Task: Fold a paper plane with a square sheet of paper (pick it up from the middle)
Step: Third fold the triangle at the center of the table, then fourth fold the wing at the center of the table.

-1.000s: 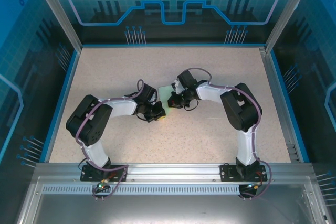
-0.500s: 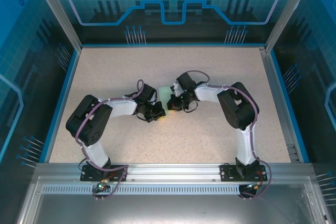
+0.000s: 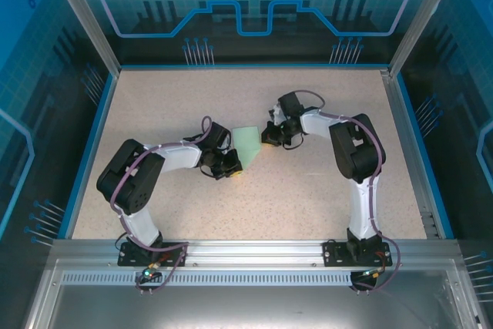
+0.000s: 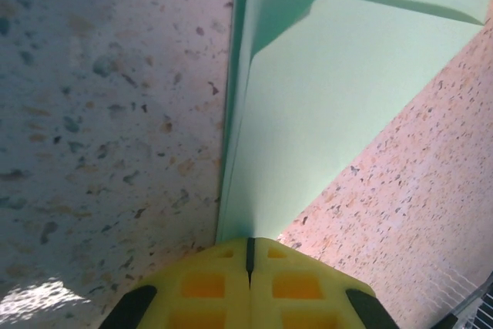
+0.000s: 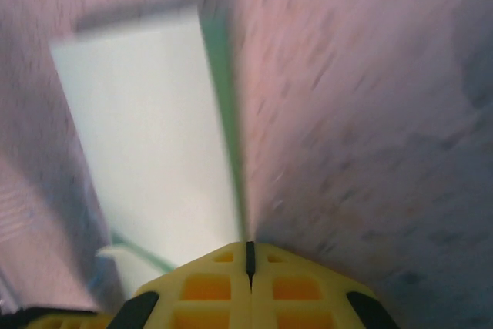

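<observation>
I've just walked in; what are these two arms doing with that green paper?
Both arms are working on a partly folded green paper in the middle of the table. The left gripper is shut on its narrow end. The right gripper, also shut, appears to be at the opposite edge without gripping it, though that wrist view is blurred. The paper has a crease and a raised flap, but is not yet a finished plane.

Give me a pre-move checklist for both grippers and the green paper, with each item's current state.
1. Left gripper shut: ok.
2. Right gripper shut: ok.
3. Sheet of paper on the table between both grippers: ok.
4. Folded layer lying flat: not ok, its far edge lifts in the left wrist view.
5. Left gripper pinching or just pressing the sheet: cannot tell.
6. Right wrist view sharp: not ok, blurred.
</observation>
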